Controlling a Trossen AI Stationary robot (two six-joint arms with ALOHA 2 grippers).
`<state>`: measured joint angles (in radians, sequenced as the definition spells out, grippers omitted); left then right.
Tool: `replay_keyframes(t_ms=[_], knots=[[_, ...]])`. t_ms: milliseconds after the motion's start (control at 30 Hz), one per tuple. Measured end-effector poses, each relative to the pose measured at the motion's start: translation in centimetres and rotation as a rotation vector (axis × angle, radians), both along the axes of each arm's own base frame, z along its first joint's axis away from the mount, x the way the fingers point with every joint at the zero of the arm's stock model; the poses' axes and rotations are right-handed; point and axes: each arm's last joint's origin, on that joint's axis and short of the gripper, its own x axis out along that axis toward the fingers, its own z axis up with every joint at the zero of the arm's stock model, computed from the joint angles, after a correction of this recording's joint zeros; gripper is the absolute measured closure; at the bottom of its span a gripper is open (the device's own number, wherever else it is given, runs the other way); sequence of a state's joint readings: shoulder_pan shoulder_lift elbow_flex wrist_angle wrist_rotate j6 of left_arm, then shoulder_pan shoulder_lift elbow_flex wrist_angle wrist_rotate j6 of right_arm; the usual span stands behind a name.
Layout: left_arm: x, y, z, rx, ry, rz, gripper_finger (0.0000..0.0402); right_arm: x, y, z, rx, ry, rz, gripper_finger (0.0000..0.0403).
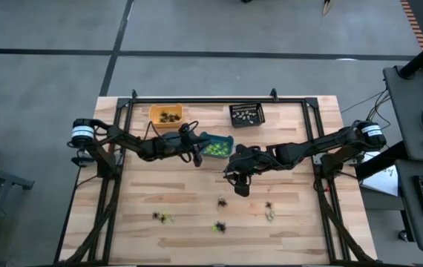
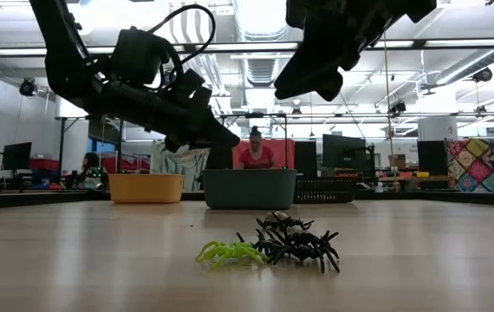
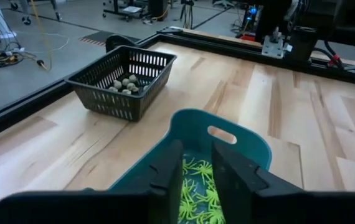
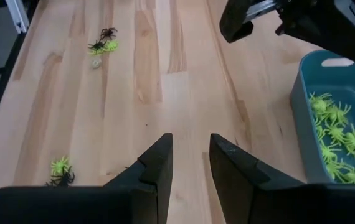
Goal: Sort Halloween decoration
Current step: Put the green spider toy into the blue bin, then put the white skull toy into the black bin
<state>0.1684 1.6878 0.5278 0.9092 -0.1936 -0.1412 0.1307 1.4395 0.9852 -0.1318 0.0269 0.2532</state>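
The Halloween decoration is tiny plastic spiders and small rounded pieces. Lime green spiders (image 3: 196, 186) lie in the teal bin (image 3: 227, 124), dark ones in the orange bin (image 1: 165, 115) and pale rounded pieces in the black basket (image 3: 124, 82). Loose green and black spiders (image 2: 269, 247) lie in small clusters on the near half of the table (image 1: 221, 202). My left gripper (image 3: 196, 180) hovers open over the teal bin's near-left rim, nothing between its fingers. My right gripper (image 4: 190, 168) hangs open above bare wood right of the teal bin, holding nothing.
The orange bin and black basket stand along the far side, the teal bin nearer, between them. Black frame rails (image 1: 197, 100) run around the table's edges. More spider clusters lie at the near left (image 1: 159, 216), near middle (image 1: 219, 226) and near right (image 1: 269, 211). A person sits in the room beyond (image 2: 256, 152).
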Motion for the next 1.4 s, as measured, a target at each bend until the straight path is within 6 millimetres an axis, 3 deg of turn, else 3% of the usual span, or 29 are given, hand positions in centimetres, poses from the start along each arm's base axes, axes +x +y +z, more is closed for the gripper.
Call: replay_keyframes(t_ms=[233,533,700,1033,1300,1400], knots=[[-0.1,-0.3,1.2,-0.005,-0.048,-0.055,0.0297,-0.1,0.1,0.0,0.081,0.015,-0.062,0.0307],[-0.9,-2.0,4.8,-0.018,-0.161,-0.283,0.0294,-0.2,0.2,-0.2,0.329,0.067,-0.204,0.0307],[-1.4,-3.4,5.7,-0.028,-0.136,-0.330,0.0294,-0.2,0.6,-0.2,0.426,0.096,-0.229,0.0307],[-2.2,-5.5,7.0,-0.031,-0.156,-0.404,0.0294,-0.4,0.8,-0.5,0.468,0.132,-0.283,0.0307],[-2.5,-5.6,7.5,-0.047,-0.169,-0.406,0.0294,-1.0,1.0,-1.1,0.471,0.207,-0.331,0.0307],[-2.6,-5.6,7.7,-0.050,-0.164,-0.405,0.0294,-1.5,1.7,-1.4,0.401,0.260,-0.267,0.0307]])
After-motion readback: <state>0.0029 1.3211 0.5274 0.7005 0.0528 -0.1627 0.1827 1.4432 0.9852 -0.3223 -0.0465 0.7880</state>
